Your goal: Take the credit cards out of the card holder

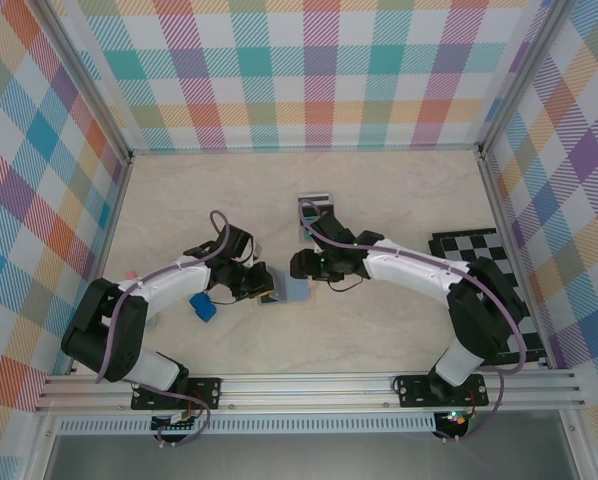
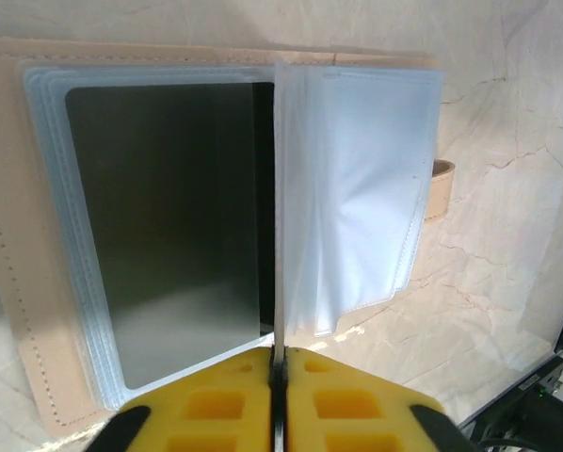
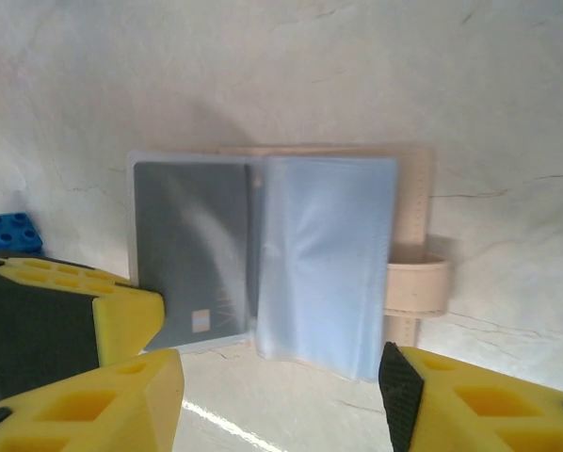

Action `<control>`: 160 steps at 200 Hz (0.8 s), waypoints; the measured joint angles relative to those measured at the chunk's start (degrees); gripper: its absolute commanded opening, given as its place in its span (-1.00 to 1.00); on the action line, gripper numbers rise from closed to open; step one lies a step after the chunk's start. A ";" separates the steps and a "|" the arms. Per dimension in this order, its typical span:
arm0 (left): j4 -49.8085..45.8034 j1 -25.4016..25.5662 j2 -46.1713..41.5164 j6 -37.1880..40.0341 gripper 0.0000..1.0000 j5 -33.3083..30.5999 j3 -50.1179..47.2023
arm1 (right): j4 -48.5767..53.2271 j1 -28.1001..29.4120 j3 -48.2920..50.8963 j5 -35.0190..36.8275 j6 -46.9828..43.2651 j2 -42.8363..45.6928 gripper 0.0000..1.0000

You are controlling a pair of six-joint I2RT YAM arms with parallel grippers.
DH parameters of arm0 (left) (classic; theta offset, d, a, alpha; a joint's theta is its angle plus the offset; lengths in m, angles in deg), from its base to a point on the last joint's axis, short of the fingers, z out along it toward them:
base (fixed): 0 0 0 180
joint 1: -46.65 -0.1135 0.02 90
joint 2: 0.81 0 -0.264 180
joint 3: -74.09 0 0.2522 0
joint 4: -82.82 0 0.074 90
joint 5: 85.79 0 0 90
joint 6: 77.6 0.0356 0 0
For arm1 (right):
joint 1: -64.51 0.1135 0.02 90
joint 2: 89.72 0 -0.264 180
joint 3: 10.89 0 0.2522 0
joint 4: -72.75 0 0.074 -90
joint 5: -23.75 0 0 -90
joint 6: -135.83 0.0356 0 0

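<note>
Left hand (image 2: 278, 353) clenched a clear sleeve (image 2: 357, 188) at six o'clock of the tan folding card holder (image 2: 8, 235); right hand (image 3: 280, 367) hovered released. If that pinch slipped, the sleeve might cover the grey plastic card (image 2: 168, 235).

There is one card holder (image 3: 409, 188), one grey credit card (image 3: 192, 254) inside, one blue block (image 1: 201, 307), one checkered mat (image 1: 469, 243), and one or two loose cards (image 1: 316, 207).

Overhead view of whole table (image 1: 399, 190); both wrist views close above the open card holder (image 2: 357, 188).

Tan card holder (image 3: 415, 198) lying open, grey card (image 3: 192, 245) inside clear sleeve
</note>
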 measured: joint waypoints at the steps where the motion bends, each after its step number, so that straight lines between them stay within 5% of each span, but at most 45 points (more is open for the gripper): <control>1: -0.04 0.00 0.00 -0.07 -0.55 0.00 0.00 | 0.02 0.00 0.04 0.09 0.02 0.09 0.22; 34: 2.49 0.07 0.04 -2.43 -0.10 3.23 -0.11 | 0.26 -0.61 2.25 2.51 0.09 2.29 0.24; 64: 9.70 0.94 1.31 -6.16 0.06 7.37 -0.15 | 0.50 -0.98 3.89 3.76 0.35 3.69 0.24; 136: 16.26 4.55 5.07 -13.42 0.12 8.20 1.55 | 2.14 -1.79 4.96 7.82 1.40 8.00 0.22; 160: 16.20 3.87 4.81 -14.01 0.04 6.75 1.88 | 3.02 -1.84 4.94 7.80 1.03 7.98 0.06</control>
